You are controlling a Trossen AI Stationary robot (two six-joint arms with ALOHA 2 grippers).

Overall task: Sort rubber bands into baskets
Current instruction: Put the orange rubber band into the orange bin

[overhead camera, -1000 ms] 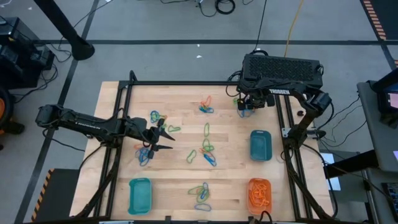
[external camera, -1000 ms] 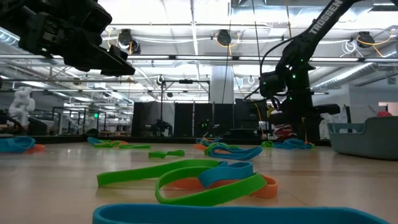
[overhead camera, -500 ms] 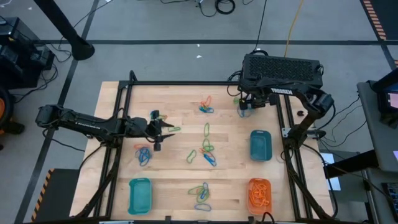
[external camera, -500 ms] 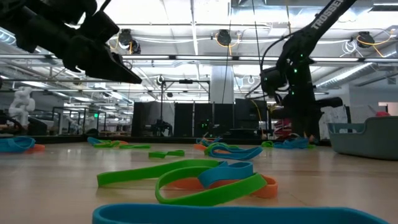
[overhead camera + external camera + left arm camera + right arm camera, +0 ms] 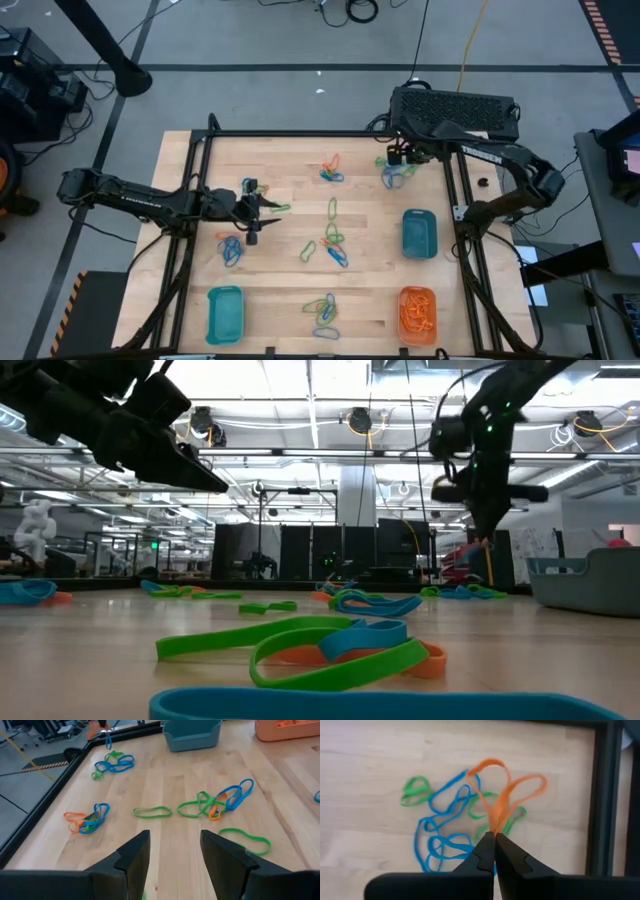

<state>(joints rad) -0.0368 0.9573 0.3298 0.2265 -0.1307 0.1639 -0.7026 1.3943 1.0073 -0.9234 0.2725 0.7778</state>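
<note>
Rubber bands in orange, green and blue lie in small heaps across the wooden table [image 5: 290,290]. My right gripper [image 5: 400,157] hangs at the far right, shut on an orange rubber band [image 5: 506,790] above a blue-and-green heap [image 5: 445,820]. My left gripper [image 5: 262,212] [image 5: 172,855] hovers open over the left middle with nothing between its fingers, facing bands [image 5: 215,805] that lie flat on the wood. Three baskets stand on the table: a teal one [image 5: 419,233] at the right, an orange one [image 5: 418,311] at the near right, and a teal one [image 5: 225,313] at the near left. My right gripper pinches the orange band between its two fingertips, where its strands are gathered together [image 5: 496,824]. The fingers come from above, pointing steeply down. The band hangs below them in two slack loops over the heap; whether its low end still touches the heap I cannot tell.
A black frame rail [image 5: 605,795] runs close beside the right gripper, along the table's right edge. A black box [image 5: 455,110] sits at the far right. More band heaps lie at the far middle [image 5: 331,170], the centre [image 5: 333,243] and the near middle [image 5: 323,312].
My right gripper has risen from the heap at the far right and drawn the orange band up with it; the blue and green bands have stayed on the table. My left gripper has moved a little toward the far side and turned at the wrist.
</note>
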